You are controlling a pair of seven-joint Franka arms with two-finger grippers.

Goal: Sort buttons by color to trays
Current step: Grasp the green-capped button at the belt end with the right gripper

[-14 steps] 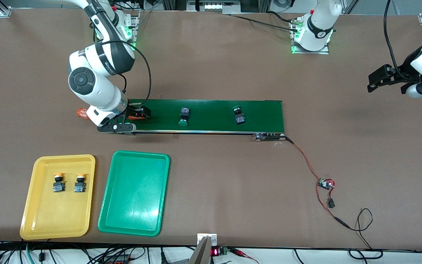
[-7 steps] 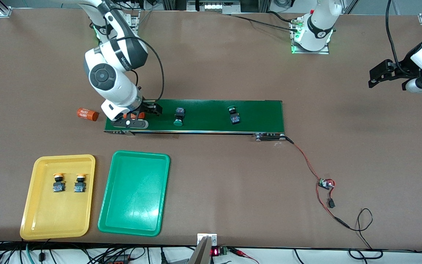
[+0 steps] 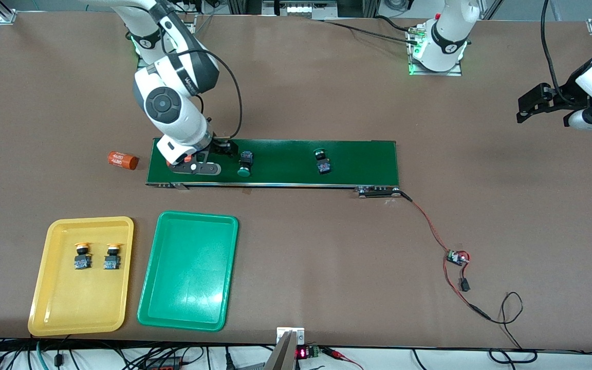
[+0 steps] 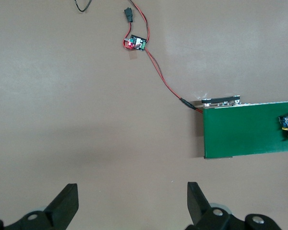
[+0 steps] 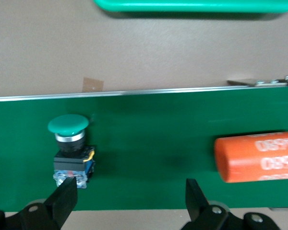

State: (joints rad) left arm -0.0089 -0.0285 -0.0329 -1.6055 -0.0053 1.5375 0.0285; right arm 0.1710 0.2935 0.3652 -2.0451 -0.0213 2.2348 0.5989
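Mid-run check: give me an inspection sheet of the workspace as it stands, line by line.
Surface: brown table carrying a green conveyor belt.
Job's things: two yellow buttons in the yellow tray; green tray holds nothing; two green buttons lie on the belt.
Clutter: one orange cylinder on the table off the belt's end, another on the belt.
Grippers: right hand open, low over the belt beside a green button; left hand open, waiting over bare table.
Cables: red-black lead from belt to a small circuit board.
Surroundings: more cables along the table's near edge.
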